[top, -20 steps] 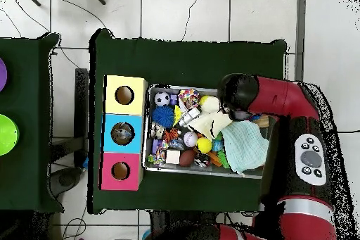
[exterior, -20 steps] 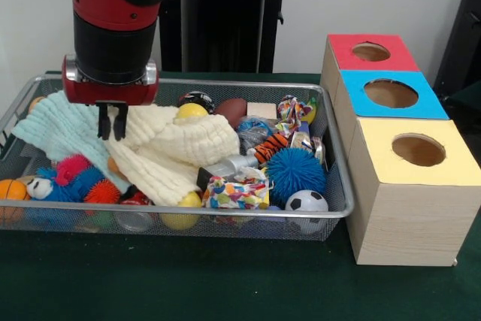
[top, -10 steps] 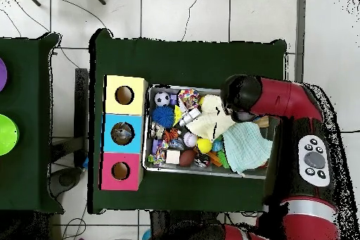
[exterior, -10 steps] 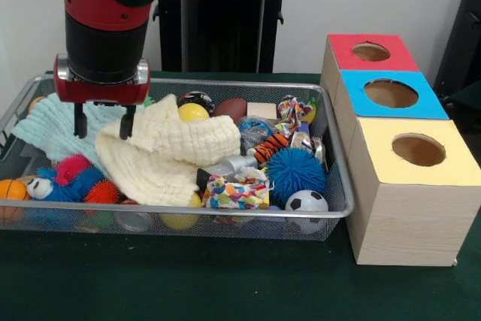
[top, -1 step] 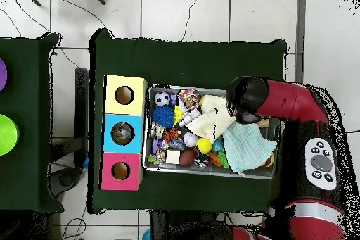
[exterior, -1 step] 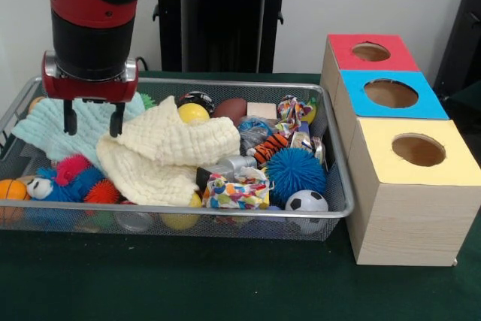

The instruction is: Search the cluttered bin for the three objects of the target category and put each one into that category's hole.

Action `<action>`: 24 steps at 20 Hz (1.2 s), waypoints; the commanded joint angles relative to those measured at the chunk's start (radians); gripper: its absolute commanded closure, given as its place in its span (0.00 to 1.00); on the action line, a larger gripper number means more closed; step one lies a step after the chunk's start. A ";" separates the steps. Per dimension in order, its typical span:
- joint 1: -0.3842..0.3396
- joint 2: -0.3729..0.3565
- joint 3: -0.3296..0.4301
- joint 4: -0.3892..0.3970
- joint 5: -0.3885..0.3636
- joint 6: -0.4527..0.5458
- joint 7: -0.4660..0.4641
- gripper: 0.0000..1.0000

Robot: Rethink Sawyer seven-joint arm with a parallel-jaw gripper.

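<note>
**Hand poised over the cloths in the cluttered bin**

Clutter filled the wire mesh bin on the green table. The robot's black two-fingered hand hung spread and empty above the pale mint waffle cloth, just beside the cream waffle-textured cloth heaped over the toys. Which category was wanted could not be told; candidates such as the small black-and-white football and the spiky blue rubber ball lay at the bin's opposite end, near the wooden box with the yellow-topped hole. To do this step well, the cloths probably needed lifting clear by a bunched fold, gripped high so nothing beneath snagged.
</note>
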 commanded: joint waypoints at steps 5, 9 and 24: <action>0.019 -0.027 0.100 0.164 0.078 0.001 0.092 0.00; 0.022 -0.025 0.099 0.189 0.119 -0.029 0.136 0.00; 0.028 -0.002 0.099 0.305 0.304 -0.133 0.227 0.00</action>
